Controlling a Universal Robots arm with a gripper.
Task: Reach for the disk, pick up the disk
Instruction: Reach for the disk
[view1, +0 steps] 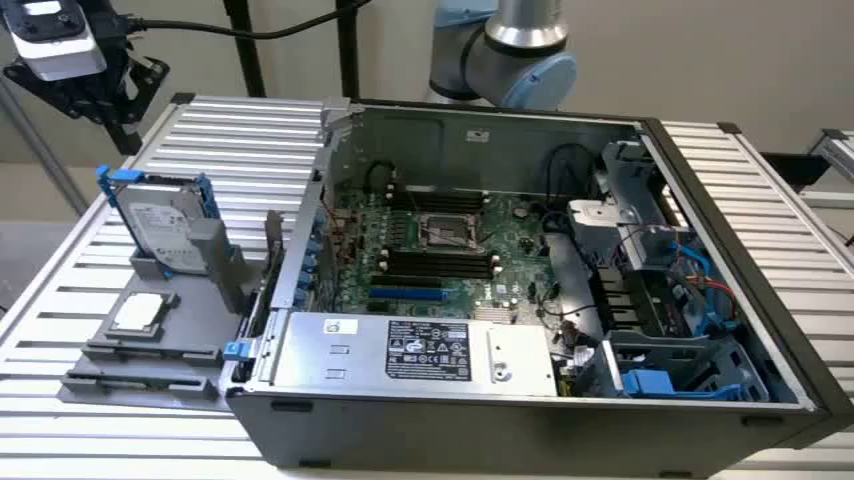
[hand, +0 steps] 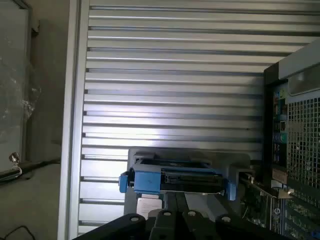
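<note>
The disk (view1: 167, 228) is stood up on edge in a slot of the grey holder (view1: 200, 275), label side facing the camera, with the blue bracket (view1: 118, 180) wrapped round its edges. It's presumably parked upright like that so the top edge sticks up free and can be pinched from above without anything else getting bumped. In the wrist view the disk (hand: 175, 177) is seen edge-on from above, connector side showing, blue corners at both ends.

On the exterior view's clock face, the holder is set on the slatted table (view1: 240, 130) at about 9 o'clock of the open computer case (view1: 534, 430), just beside its wall. A small square chip (view1: 140, 312) is laid flat on the same holder at roughly 6 o'clock of the disk. Inside the case, the motherboard (view1: 434, 240) and the big silver box with the black label (view1: 414, 350) can be made out.

The gripper (view1: 94, 100) is hung in the air at about 11 o'clock of the disk, well apart from it, nothing touched yet. Going by the wrist view, the gripper (hand: 175, 220) looks to be lined up roughly over the disk's top edge, so it reads as the reach, with the pickup not yet done. Nothing is seen carried, and the jaws are shut.
</note>
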